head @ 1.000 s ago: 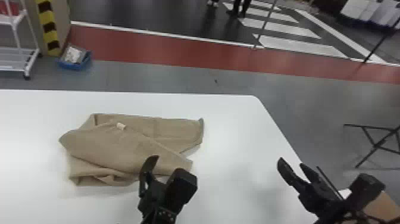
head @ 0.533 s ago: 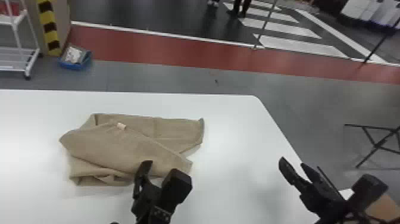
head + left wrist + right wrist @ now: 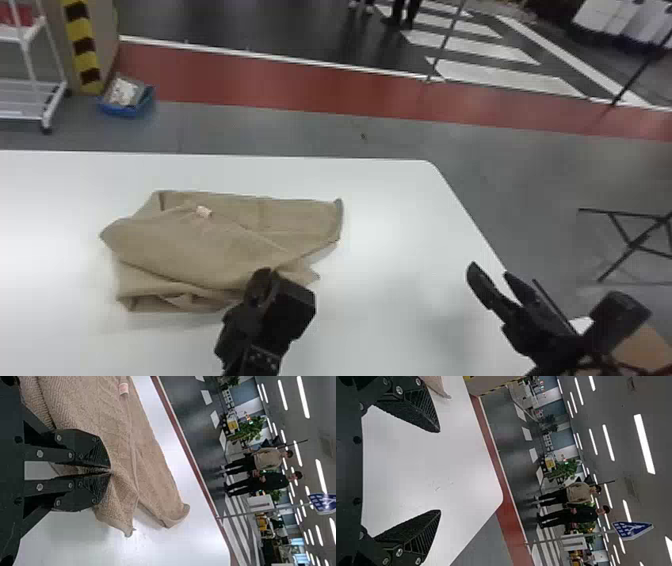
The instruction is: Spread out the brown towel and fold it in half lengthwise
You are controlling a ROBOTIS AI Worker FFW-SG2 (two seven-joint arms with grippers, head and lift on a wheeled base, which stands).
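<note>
- Brown towel [image 3: 200, 250]: layered and rumpled on white desk [image 3: 400, 225]; strip of desk surface between it and far edge.
- Left gripper [image 3: 262, 280]: fingers pinching towel at its near side.
- Right gripper [image 3: 490, 271]: fingers spread, near desk's right edge; wide stretch of desk between gripper and towel.

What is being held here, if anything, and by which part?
The left gripper pinches the brown towel by a bunched fold along its near side, right of the middle; the right gripper is open and holds nothing.
</note>
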